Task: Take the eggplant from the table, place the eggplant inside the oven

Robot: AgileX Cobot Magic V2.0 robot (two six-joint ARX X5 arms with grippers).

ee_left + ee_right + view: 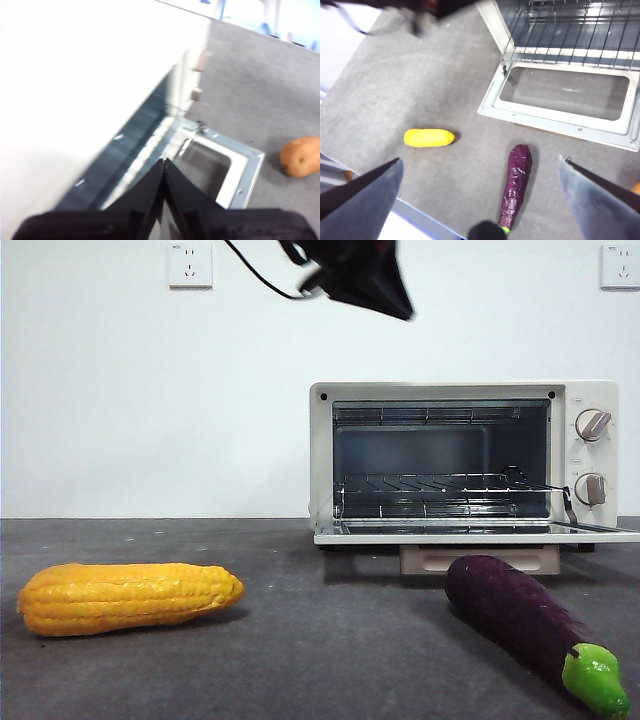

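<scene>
Broadly, the table (300, 660) ran dark grey and speckled across the whole foreground, and everything else is placed here against the oven (464, 462). That cream-white oven stood at the table's back with its glass door (565, 95) folded down flat, the wire rack (440, 483) bare inside and two round knobs (592, 424) on its panel. Just in front of the lowered door, a little to one side, the eggplant (530, 625) lay flat on the table, its purple body pointing toward the oven and its green stem cap (596, 680) away from it, with nothing touching it. Well off from the oven, on the far side of the eggplant, the yellow corn (125, 596) rested on its side. The right gripper (480, 195) hung high above the eggplant, its two jaws spread wide and holding nothing. The left gripper (164, 165) was raised over the oven's top edge and open door, its jaws pressed together to a point and empty. A brown potato-like lump (301, 157) sat on the table beyond the door's corner.
</scene>
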